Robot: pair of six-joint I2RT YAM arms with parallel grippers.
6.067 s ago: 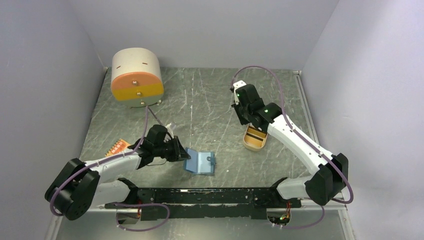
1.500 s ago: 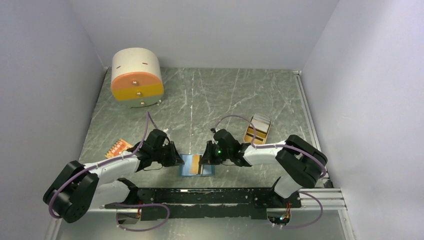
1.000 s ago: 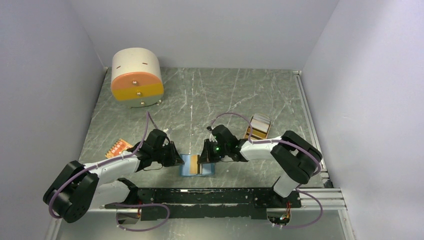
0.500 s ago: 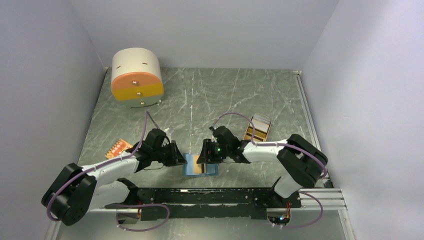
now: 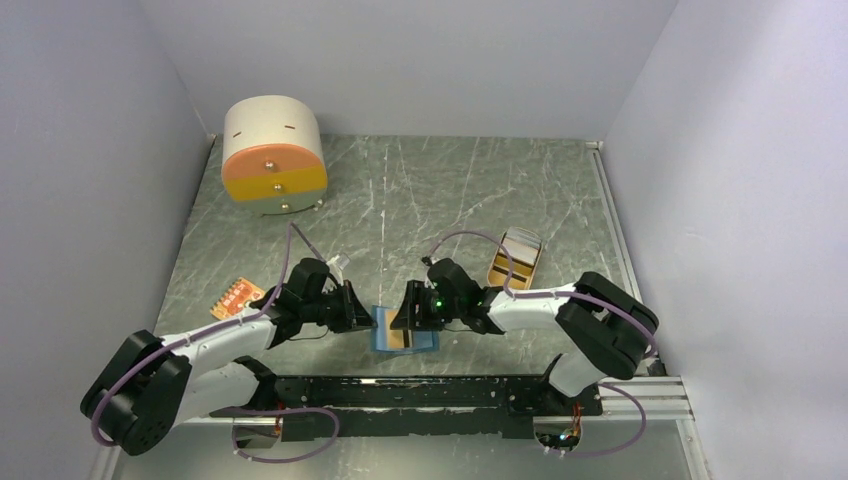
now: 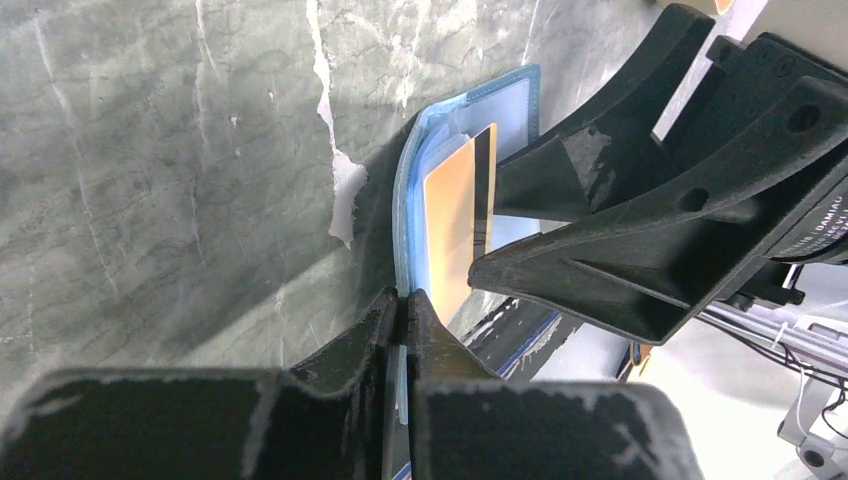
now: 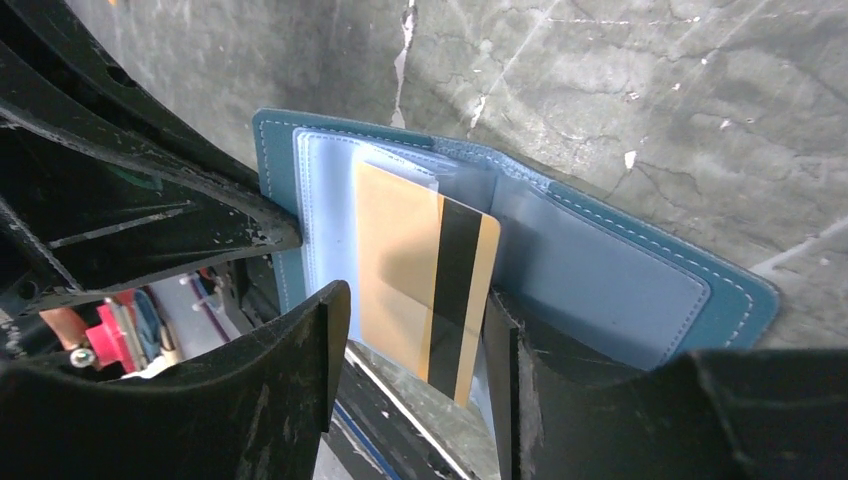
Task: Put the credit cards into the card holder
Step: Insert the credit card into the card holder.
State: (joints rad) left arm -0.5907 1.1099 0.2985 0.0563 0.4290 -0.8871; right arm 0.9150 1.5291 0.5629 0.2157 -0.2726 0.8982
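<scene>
I see the blue card holder (image 7: 620,300) lying open, an orange, black-striped credit card (image 7: 415,270) half-pocketed. The left gripper (image 6: 403,310) clamps its 9 o'clock edge; the right gripper (image 7: 415,300) has jaws apart.

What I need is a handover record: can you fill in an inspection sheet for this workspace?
Surface: grey-green marbled table top, scratched.
Job's things: card holder open on the table; orange card with black stripe part-way into its clear pocket.
Clutter: orange notebook flat at the left; round cream-and-orange drawer unit back left; tan tray, contents unclear.
Grippers: left gripper shut on the card holder's edge; right gripper open, astride the orange card.
Cables: purple cables loop along both arms.
Surroundings: plain pale walls on three sides; black rail at the near edge.
</scene>
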